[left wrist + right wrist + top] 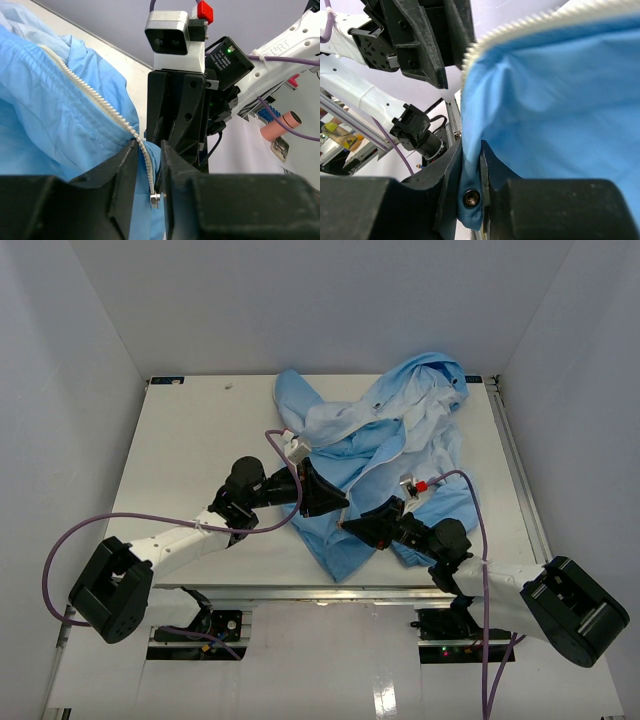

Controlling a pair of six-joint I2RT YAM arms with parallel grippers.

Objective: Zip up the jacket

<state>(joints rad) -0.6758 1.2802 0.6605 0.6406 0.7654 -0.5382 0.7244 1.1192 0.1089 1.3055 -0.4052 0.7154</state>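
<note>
My right end effector [471,156] clamps the blue jacket [410,430] at its hem. My left end effector [149,151] stands slightly apart around the zipper [85,86] end.

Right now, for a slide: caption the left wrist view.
Left claw straddles the jacket's zipper end; right claw faces it.

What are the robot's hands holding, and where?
The right gripper pinches the jacket at a corner with a snap. The left gripper has the zipper end between its fingers; whether it grips cannot be told.
</note>
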